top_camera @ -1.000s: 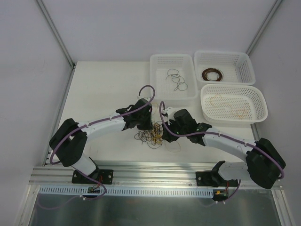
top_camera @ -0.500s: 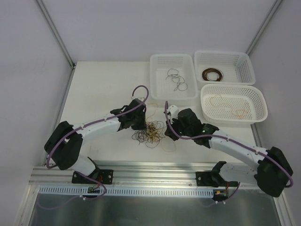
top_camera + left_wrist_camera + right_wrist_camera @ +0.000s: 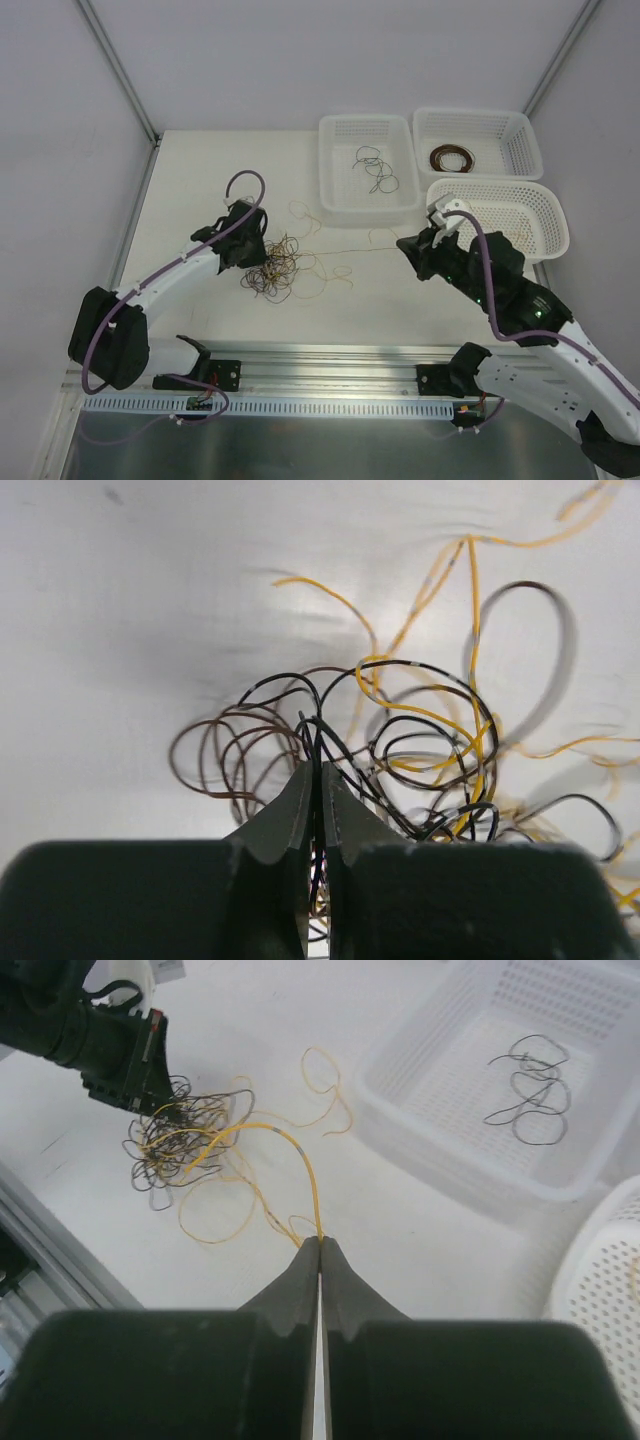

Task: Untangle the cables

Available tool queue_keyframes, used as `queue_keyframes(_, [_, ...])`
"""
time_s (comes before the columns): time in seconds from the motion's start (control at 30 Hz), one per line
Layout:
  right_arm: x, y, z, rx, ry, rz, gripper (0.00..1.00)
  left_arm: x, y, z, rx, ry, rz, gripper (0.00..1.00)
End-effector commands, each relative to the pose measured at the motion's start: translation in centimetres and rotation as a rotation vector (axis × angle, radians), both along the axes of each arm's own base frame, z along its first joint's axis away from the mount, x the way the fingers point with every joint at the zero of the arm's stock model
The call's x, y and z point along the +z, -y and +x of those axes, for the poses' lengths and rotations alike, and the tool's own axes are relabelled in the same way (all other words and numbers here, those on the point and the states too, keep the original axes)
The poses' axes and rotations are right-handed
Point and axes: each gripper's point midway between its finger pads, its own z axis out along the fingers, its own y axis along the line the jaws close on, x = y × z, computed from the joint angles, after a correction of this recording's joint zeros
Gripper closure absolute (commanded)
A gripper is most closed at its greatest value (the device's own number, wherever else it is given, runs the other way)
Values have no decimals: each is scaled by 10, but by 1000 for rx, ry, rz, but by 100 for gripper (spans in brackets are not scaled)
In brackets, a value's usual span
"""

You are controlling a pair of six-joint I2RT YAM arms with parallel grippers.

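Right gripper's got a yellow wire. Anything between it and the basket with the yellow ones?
Nothing visible before the oval basket. But the yellow wire runs from the right gripper into the tangle pinched by the left gripper.

I count three white baskets (image 3: 327, 170) beyond my right gripper (image 3: 403, 243): one holds several black wires (image 3: 375, 170), one a single brown coil (image 3: 452, 158), one a few yellow wires (image 3: 490, 225). One tangle of cables (image 3: 272, 268) sits at my left gripper (image 3: 256, 260). Two grippers.
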Motion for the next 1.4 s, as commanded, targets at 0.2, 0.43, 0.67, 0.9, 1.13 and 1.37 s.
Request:
queue_keyframes(0.2, [81, 93, -17, -271, 165, 28, 99, 38, -115, 6, 228, -19, 349, 100])
queue_keyframes(0.43, [110, 128, -35, -335, 222, 67, 99, 84, -163, 23, 306, -20, 486, 100])
queue_keyframes(0.67, [118, 147, -42, -380, 252, 65, 99, 99, -190, 25, 307, -82, 657, 100])
queue_keyframes(0.9, [59, 103, -21, -305, 84, -48, 99, 92, -162, 25, 215, -61, 489, 100])
queue_keyframes(1.13, [-37, 62, -1, -268, -185, -253, 93, 87, -121, 17, 64, 32, 263, 100])
queue_keyframes(1.37, [-79, -8, 4, -29, -291, -220, 34, 66, -75, 5, -111, 78, 46, 100])
